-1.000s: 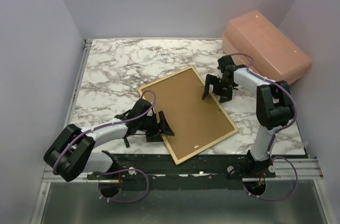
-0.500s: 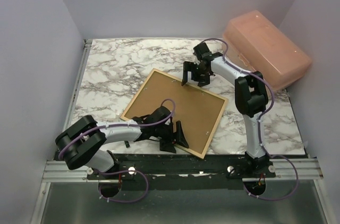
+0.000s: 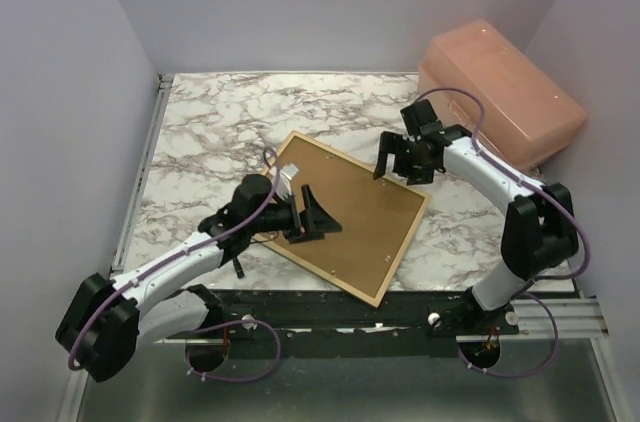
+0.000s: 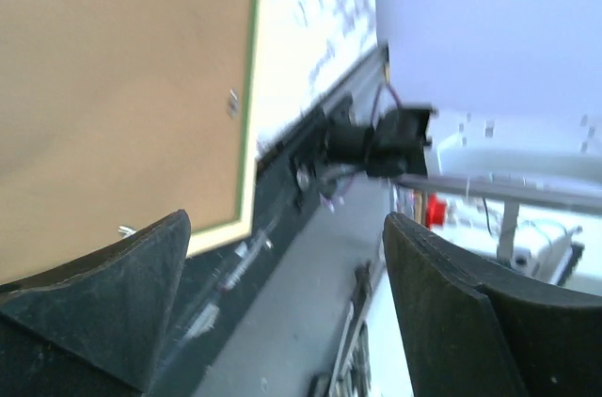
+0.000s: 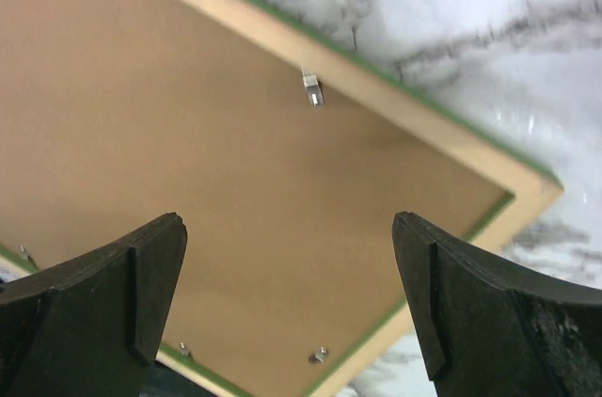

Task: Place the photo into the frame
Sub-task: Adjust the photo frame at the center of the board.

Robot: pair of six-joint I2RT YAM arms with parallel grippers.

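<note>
The frame (image 3: 404, 247) lies back-side up on the marble table (image 3: 210, 132), turned at an angle, pale wood rails showing with a thin green edge. A brown backing board (image 3: 365, 217) fills it. The photo is not visible; whether it sits beneath the board cannot be told.

Risk, as a judgement: the frame's near corner juts past the near table edge over the black rail, so a push or drag towards the near side could tip it off. A small metal tab (image 5: 311, 89) stands along the far rail; if the tabs are not turned over the board, lifting or flipping the frame could let the board and any print drop out.

The left gripper (image 4: 284, 220) hovers over the frame's left part, jaws well apart, nothing between them; it is not touching the board. The right gripper (image 5: 287, 223) hangs above the far right corner, jaws spread fully, gripping nothing.
</note>
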